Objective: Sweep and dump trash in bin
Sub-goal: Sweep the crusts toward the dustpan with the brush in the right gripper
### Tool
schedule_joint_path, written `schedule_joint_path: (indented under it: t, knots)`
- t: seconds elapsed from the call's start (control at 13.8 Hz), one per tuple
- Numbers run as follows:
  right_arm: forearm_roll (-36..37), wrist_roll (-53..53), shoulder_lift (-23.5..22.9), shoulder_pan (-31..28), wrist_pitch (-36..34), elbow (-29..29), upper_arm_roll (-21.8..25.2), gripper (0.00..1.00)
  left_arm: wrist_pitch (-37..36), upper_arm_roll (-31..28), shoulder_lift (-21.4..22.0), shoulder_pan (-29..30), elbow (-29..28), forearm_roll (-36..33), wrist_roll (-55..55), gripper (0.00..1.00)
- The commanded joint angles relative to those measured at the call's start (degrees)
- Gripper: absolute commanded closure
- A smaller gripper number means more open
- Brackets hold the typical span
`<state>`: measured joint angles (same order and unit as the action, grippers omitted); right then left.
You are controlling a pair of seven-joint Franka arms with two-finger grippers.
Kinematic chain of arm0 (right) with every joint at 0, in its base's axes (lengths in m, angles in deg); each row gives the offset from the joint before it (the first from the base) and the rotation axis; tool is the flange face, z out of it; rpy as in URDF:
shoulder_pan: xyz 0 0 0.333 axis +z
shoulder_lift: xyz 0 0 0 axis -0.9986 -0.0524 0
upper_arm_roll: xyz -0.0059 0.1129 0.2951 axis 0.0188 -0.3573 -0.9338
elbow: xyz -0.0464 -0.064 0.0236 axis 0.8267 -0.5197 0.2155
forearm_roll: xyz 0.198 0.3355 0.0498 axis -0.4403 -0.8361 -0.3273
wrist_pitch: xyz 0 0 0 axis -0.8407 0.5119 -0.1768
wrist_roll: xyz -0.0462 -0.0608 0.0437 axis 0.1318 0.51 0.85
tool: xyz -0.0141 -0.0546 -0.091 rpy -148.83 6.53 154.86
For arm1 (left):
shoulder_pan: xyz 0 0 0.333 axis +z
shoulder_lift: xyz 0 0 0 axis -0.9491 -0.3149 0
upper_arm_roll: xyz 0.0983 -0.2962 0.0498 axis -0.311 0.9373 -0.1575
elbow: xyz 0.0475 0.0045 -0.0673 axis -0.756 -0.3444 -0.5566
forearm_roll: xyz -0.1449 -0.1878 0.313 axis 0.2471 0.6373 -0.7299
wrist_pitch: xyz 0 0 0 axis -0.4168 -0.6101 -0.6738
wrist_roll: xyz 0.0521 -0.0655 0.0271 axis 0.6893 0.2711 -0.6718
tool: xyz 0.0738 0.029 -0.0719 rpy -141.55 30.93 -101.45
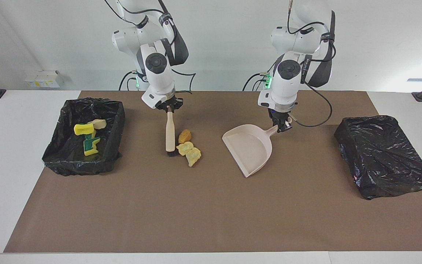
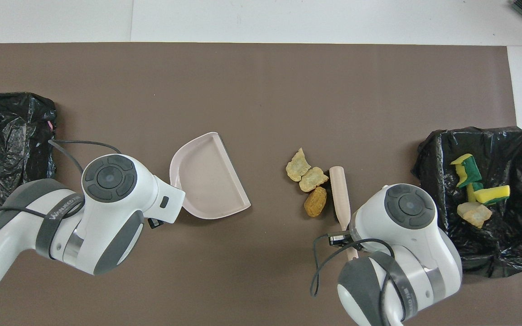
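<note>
Three scraps of trash lie together mid-mat: a brown lump (image 1: 185, 136) (image 2: 315, 201) and two yellowish pieces (image 1: 184, 147) (image 1: 193, 156) (image 2: 297, 165). My right gripper (image 1: 170, 109) is shut on the handle of the beige brush (image 1: 170, 135) (image 2: 339, 192). The brush's bristle end rests on the mat right beside the scraps, on the side toward the right arm's end. My left gripper (image 1: 282, 126) is shut on the handle of the beige dustpan (image 1: 249, 148) (image 2: 209, 179). The dustpan sits on the mat a gap away from the scraps, toward the left arm's end.
A black-lined bin (image 1: 64, 154) (image 2: 428, 154) at the right arm's end holds yellow sponge chunks (image 1: 84, 128), a green-backed one (image 1: 91, 146) and a tan lump (image 1: 99, 123). A second bin covered in black bag (image 1: 383, 154) (image 2: 7, 131) stands at the left arm's end.
</note>
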<state>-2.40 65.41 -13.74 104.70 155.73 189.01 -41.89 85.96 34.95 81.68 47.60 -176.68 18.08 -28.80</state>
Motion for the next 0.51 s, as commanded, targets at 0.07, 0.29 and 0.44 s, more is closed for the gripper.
schedule_joint_path:
  t: [0.07,0.29,0.44]
  knots:
    - [0.15,-1.52,0.95,-0.04,4.10,1.16,-0.06,1.00,1.26,-0.29,1.63,-0.30,-2.10,-0.53,-1.52,1.00]
    - [-0.12,-12.72,-2.99,3.63,6.48,0.29,-0.24,1.00,1.26,-0.29,1.63,-0.30,-2.10,-0.44,-1.70,1.00]
    - [-0.56,-18.03,-4.40,4.36,8.41,-0.51,-0.33,1.00,1.17,-0.29,1.72,-0.30,-2.10,-0.53,-1.70,1.00]
